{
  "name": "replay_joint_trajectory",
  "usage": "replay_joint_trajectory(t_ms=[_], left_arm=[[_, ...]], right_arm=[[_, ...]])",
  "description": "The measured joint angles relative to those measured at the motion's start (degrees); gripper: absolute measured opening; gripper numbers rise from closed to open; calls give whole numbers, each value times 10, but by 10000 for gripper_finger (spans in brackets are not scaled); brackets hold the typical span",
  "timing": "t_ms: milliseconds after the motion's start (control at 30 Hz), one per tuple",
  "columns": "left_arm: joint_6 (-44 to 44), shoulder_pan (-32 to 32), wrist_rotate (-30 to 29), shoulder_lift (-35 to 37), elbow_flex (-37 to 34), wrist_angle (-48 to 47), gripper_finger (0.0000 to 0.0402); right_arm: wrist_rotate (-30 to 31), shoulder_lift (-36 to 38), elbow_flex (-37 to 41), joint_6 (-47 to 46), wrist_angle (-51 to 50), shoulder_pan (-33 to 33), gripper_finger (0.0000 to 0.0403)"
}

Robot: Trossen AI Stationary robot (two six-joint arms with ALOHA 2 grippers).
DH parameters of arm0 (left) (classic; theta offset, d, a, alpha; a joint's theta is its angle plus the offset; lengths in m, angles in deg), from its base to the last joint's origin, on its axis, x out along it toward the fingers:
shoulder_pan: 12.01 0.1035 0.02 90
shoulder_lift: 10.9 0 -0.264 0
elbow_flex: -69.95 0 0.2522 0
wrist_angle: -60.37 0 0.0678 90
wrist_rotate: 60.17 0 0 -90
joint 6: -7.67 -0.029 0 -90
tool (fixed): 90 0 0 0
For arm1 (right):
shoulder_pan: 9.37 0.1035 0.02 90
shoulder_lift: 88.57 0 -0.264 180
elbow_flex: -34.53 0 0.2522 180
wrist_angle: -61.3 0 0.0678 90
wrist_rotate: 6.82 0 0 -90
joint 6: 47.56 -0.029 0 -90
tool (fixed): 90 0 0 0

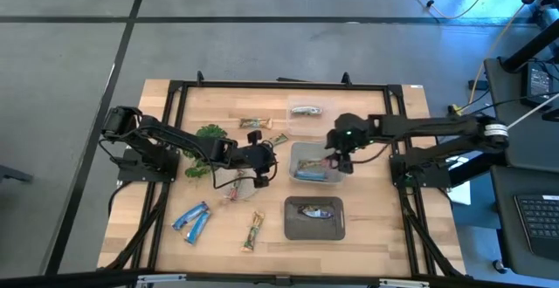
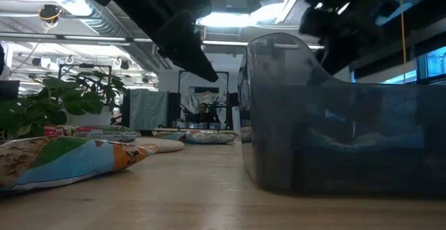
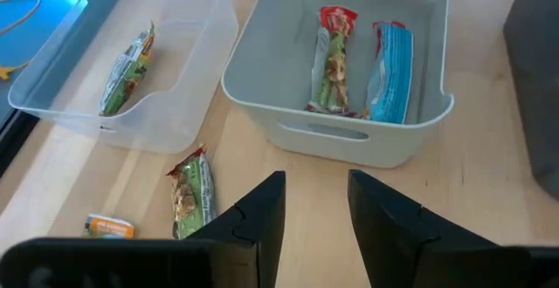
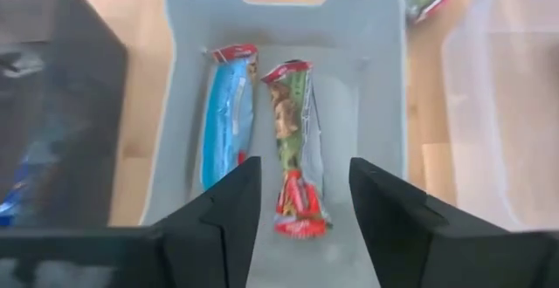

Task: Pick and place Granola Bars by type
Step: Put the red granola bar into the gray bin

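My right gripper [image 4: 304,202] hangs open above the grey bin [image 1: 307,151]. On the bin's floor a green bar with red ends [image 4: 293,148] and a blue bar [image 4: 229,124] lie flat side by side, untouched. My left gripper [image 3: 316,209] stands open over the bare table just left of that bin, with nothing between its fingers. A clear bin [image 3: 188,70] at the far side holds one green bar [image 3: 127,65]. Another green bar [image 3: 193,199] lies on the table by my left gripper. Two blue bars [image 1: 192,221] and a tan bar [image 1: 253,232] lie near the front left.
A dark bin [image 1: 314,229] with one bar inside stands at the front, right of the middle. A leafy plant sprig [image 1: 208,135] lies left of my left gripper. More bars [image 1: 256,123] lie toward the far edge, and a black frame [image 1: 175,96] runs around the table.
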Motion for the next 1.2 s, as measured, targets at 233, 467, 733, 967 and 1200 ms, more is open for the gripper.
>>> replay_joint_trajectory(t_ms=[233,467,733,967,1200], left_arm=[[-7,-4,0,0,0,-24,114],[-5,-8,5,0,0,-22,115],[-2,-8,-10,0,0,-23,133],[-1,-8,-32,0,0,-23,215],[33,-5,-35,0,0,-17,245]], right_arm=[[0,84,3,0,-25,0,179],[0,91,4,0,-25,0,179],[1,91,4,-1,-25,0,179],[1,91,4,-3,-25,0,179],[1,91,4,-3,-26,0,179]])
